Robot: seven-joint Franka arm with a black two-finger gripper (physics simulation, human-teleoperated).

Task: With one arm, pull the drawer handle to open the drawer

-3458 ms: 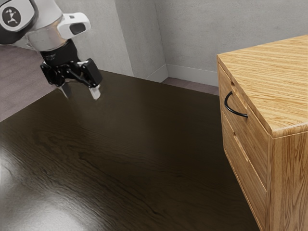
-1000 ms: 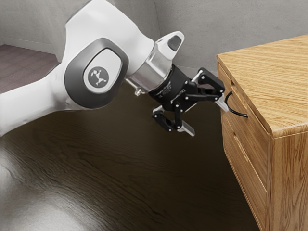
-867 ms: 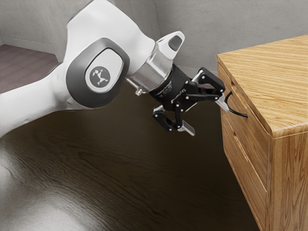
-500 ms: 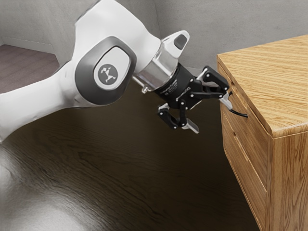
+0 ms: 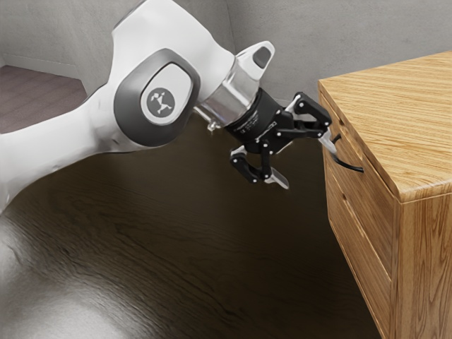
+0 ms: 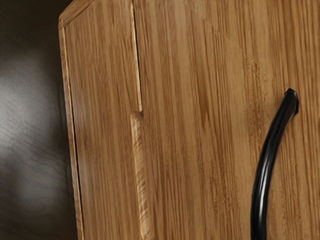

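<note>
A light wooden cabinet [image 5: 395,120] stands at the exterior view's right, its drawer fronts facing the arm. The top drawer [image 5: 361,185] sits flush with the cabinet face and carries a black curved handle [image 5: 344,162]. My gripper [image 5: 305,164] is open just in front of that handle. One fingertip [image 5: 329,144] reaches the handle's upper end, while the other [image 5: 280,182] hangs out over the table. In the wrist view the handle [image 6: 267,165] arcs close across the wooden drawer front [image 6: 200,125], with nothing closed around it.
The dark wooden table [image 5: 176,247] spreads below and to the exterior view's left of the cabinet. A lower drawer [image 5: 357,254] sits under the top one. Grey walls [image 5: 353,35] stand behind.
My arm has swung from the far left across the table to the cabinet. In the last second the gripper shifted slightly up and back from the cabinet, one fingertip having already been at the handle. The drawer has not moved.
</note>
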